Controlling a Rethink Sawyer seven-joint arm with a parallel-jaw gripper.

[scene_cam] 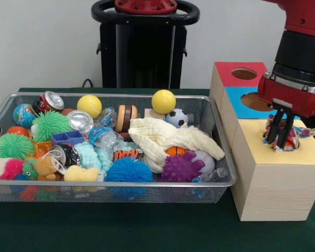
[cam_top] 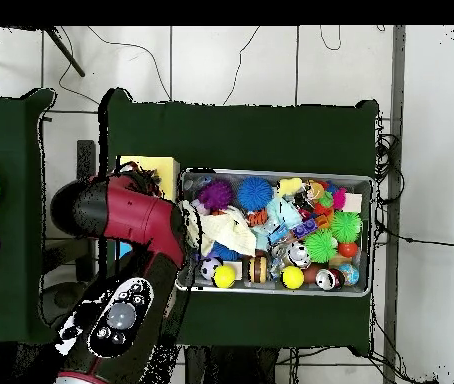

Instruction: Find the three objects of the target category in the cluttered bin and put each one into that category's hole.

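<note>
Now the gripper [scene_cam: 280, 137] sits over the yellow-topped box's [scene_cam: 310, 152] hole, jaws clamped narrowly on a crinkled colourful wrapper [scene_cam: 290, 140].

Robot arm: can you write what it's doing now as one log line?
gripper: over yellow box hole, on crinkly wrapper | bin: full of toys | cloth: on top

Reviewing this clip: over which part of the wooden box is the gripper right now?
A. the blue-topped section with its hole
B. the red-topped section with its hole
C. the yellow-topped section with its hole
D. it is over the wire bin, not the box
C: in the front view the gripper is down at the hole of the yellow-topped section, with a crumpled colourful item at its tips.
</note>
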